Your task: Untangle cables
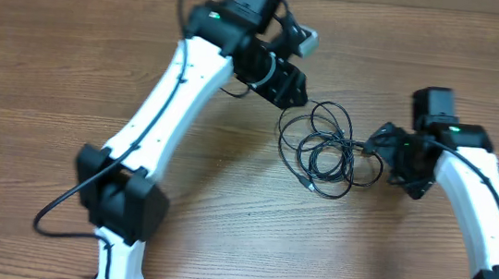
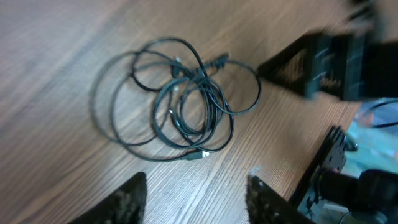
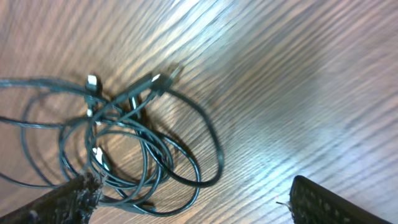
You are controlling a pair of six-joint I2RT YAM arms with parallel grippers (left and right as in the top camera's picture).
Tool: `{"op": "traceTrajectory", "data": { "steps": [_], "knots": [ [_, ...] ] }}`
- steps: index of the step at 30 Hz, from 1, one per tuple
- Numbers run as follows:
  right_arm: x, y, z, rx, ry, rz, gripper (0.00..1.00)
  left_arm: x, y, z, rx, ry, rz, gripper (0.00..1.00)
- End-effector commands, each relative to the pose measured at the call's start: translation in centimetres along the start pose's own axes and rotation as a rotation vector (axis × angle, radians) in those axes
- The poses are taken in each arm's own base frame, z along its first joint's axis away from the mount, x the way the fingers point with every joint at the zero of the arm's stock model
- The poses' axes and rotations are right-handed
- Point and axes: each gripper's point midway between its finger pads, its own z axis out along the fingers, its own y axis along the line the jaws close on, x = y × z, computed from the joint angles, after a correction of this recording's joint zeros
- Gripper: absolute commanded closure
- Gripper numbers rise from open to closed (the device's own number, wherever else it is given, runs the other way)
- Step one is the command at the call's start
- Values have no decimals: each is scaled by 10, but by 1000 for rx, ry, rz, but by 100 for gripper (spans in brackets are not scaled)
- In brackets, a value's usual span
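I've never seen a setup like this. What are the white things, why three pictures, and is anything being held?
The white things are two robot arms at a wooden table. One picture looks down from above; the other two come from small cameras on each wrist, so the dark shapes at their bottom edges are each arm's own fingers. Between the arms lies a tangle of thin black cables, in overlapping loops with small plugs. The left gripper and the right gripper both stand open above the table, holding nothing.

Just a wooden table point(image 1: 73, 47) filling pretty much the whole shot, medium-brown with long grain lines running across. Light bounces off it in a pale glare patch in the right wrist view. No walls or windows visible.
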Motion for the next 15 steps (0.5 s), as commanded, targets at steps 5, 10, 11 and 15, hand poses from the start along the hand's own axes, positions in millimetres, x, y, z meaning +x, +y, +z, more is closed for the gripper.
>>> {"op": "traceTrajectory", "data": {
  "steps": [5, 10, 11, 15],
  "knots": [
    [-19, -24, -18, -34, 4, 77, 2, 23, 1, 89, -53, 185, 77, 45],
    [-19, -28, -18, -27, 8, 92, 0, 47, 6, 143, -95, 300, 108, 46],
    [-19, -29, -18, -27, 8, 92, 0, 53, 7, 157, -95, 323, 116, 46],
    [-19, -29, -18, -27, 9, 92, 0, 59, 21, 185, -148, 345, 142, 39]
  ]
}}
